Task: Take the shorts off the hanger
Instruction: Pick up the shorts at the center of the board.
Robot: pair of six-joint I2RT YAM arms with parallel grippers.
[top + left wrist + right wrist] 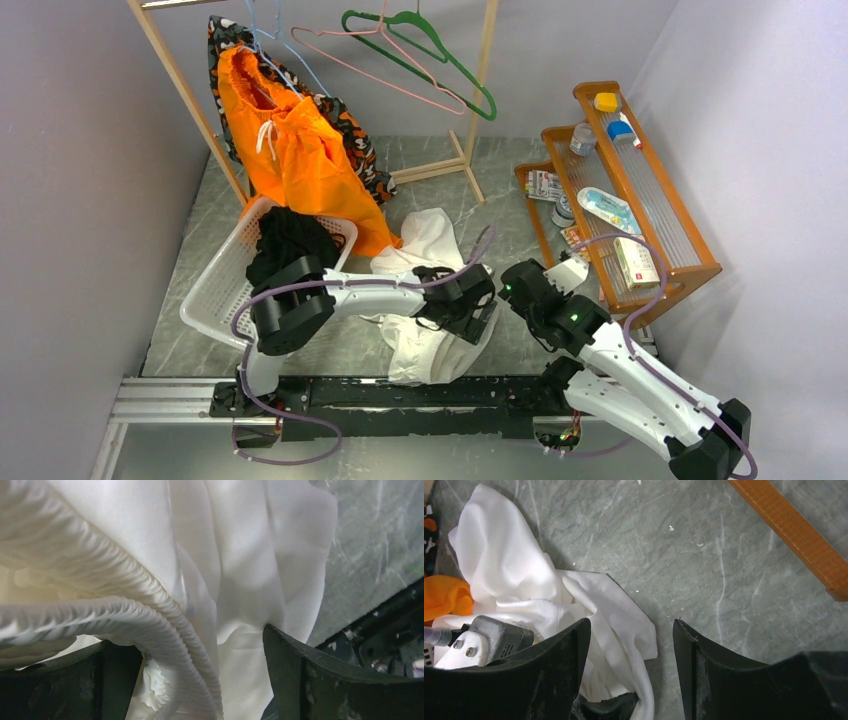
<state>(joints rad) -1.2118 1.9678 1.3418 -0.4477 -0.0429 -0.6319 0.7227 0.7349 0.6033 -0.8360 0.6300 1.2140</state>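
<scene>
Left gripper point(187, 640) and right gripper point(631, 625) gape released; the left could snag the white garment point(430, 240), missing the far-left-corner shorts point(300, 150).

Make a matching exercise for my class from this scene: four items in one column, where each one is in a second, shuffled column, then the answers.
Column 1
1. orange shorts
2. white garment
3. black garment
4. green hanger

Column 2
A. in the white basket
B. hanging bare from the rack, nothing on it
C. crumpled on the table
D. hanging at the rack's left end

Pairs: 1-D, 2-C, 3-A, 4-B
</scene>
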